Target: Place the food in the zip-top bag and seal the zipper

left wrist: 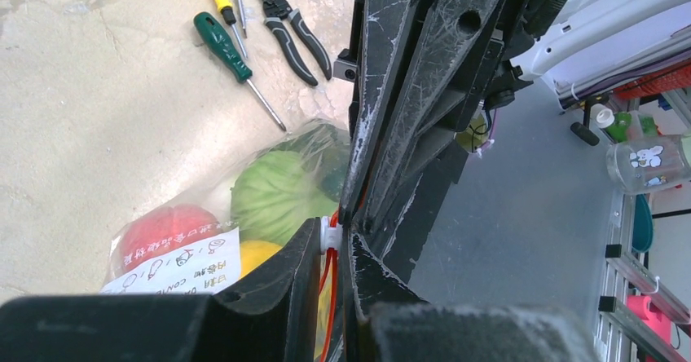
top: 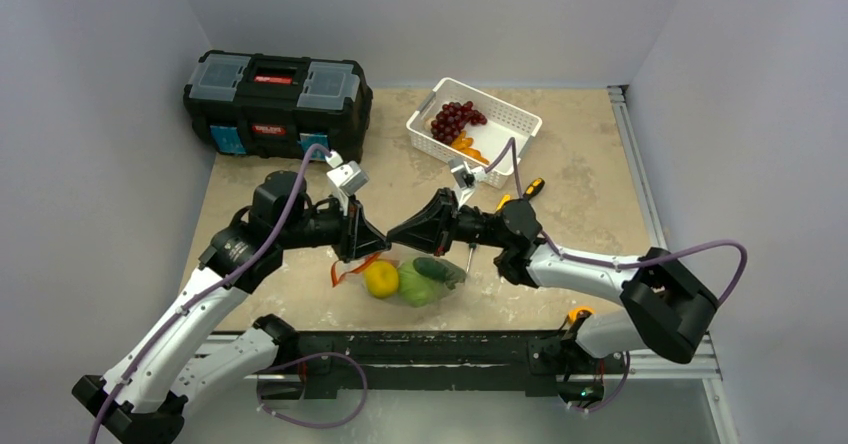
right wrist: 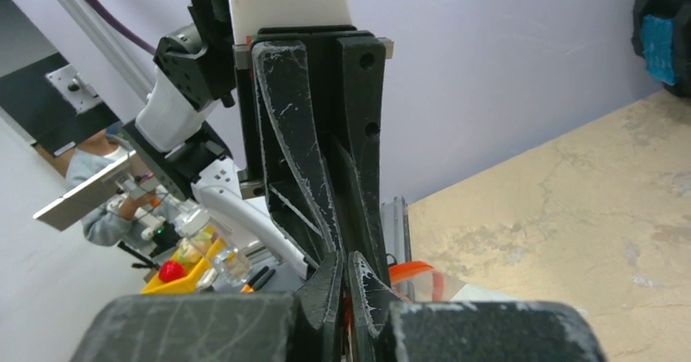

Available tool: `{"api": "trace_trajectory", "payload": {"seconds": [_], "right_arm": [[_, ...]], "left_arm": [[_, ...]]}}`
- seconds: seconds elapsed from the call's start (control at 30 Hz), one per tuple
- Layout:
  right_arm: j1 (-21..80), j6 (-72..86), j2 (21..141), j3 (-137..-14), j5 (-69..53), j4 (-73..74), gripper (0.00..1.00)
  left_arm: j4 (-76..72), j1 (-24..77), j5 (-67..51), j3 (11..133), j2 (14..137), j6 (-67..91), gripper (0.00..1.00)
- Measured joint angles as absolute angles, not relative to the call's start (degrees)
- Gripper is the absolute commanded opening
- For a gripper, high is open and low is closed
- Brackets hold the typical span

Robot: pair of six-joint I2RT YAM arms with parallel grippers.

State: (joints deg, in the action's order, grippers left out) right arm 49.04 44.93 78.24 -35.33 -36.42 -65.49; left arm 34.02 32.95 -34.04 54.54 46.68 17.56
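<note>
Looks near the end: food (left wrist: 277, 195) already inside the bag (left wrist: 183, 260) on the table (top: 590, 204), left end effector (left wrist: 330, 241) pinching the zipper (left wrist: 327, 297) at its slider (left wrist: 329, 233), right end effector (right wrist: 344, 279) pressed together, seemingly on that same zipper, sealing still to finish.

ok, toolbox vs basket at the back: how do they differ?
The toolbox is black, lid shut; the basket is white, slotted, open-topped. The toolbox hides its contents; the basket shows dark grapes. Both sit far back on the table.
</note>
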Motion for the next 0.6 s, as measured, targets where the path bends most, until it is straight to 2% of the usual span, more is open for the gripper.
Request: {"api": "trace_trajectory", "payload": {"seconds": [0.33,0.6], "right_arm": [[49.36,41.25,71.81,-31.66,-22.57,-58.41,0.00],[49.39,38.79,69.06,-30.87,-19.09,-55.94,0.00]], "left_arm": [[34.00,33.01,-32.27,54.54,46.39,17.58,0.00],[34.46,33.01,-31.62,54.57,46.28,17.30,0.00]]}}
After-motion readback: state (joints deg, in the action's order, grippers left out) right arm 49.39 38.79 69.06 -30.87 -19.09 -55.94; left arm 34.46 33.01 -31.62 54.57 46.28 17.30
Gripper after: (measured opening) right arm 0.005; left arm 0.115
